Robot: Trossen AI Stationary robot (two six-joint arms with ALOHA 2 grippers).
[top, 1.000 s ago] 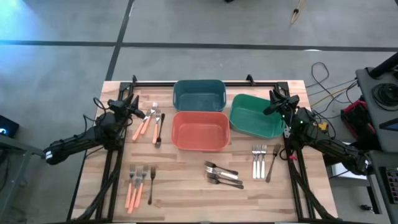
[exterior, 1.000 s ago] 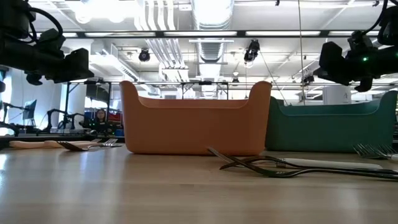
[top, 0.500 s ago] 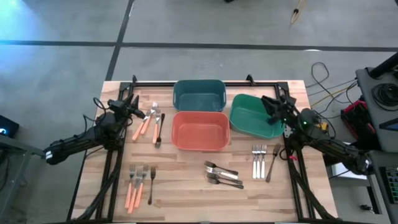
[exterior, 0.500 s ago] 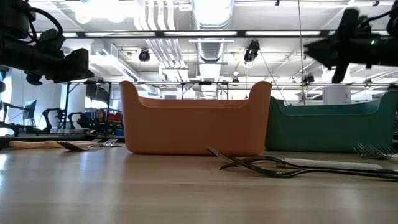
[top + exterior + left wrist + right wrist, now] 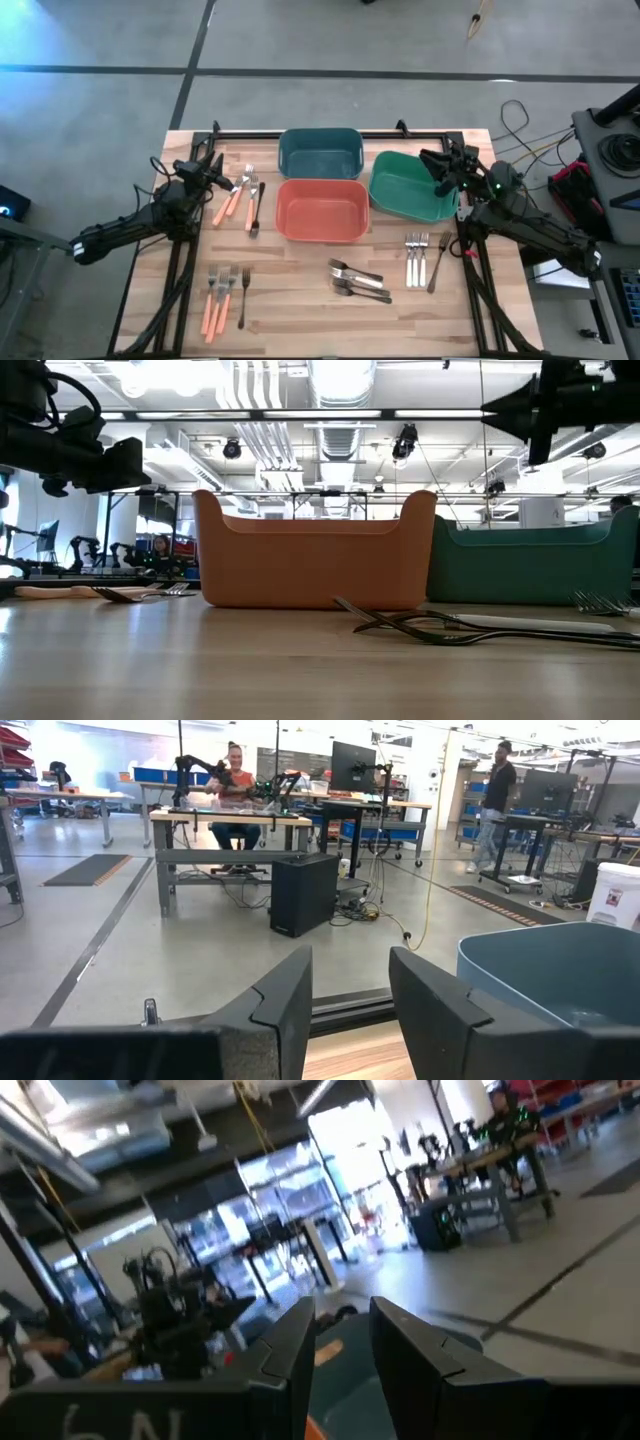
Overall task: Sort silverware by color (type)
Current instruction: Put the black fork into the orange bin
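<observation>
We are looking down on a pale wooden bench [image 5: 300,310] standing on grey concrete, with open floor stretching behind it. Three plastic bins are sitting mid-bench: the dark teal bin [image 5: 320,152] farthest back, the orange-red bin [image 5: 321,209] just in front of it, the green bin [image 5: 410,186] tilted beside them. The silverware is lying in loose clusters: orange-handled forks [image 5: 233,192] by the left tool [image 5: 216,171], more orange-handled forks [image 5: 217,297] at the near left corner, dark forks [image 5: 357,279] in front of the orange-red bin, shiny silver forks [image 5: 417,257] near the right. The right tool [image 5: 436,165] is hovering over the green bin's edge, fingers apart and empty; the left tool's fingers are apart too, holding nothing. We are judging the silver cluster the nearest pick for the right arm: descending straight, closing across one handle only. The bench's right edge is close there, while the open wood between clusters is giving room to swing.
</observation>
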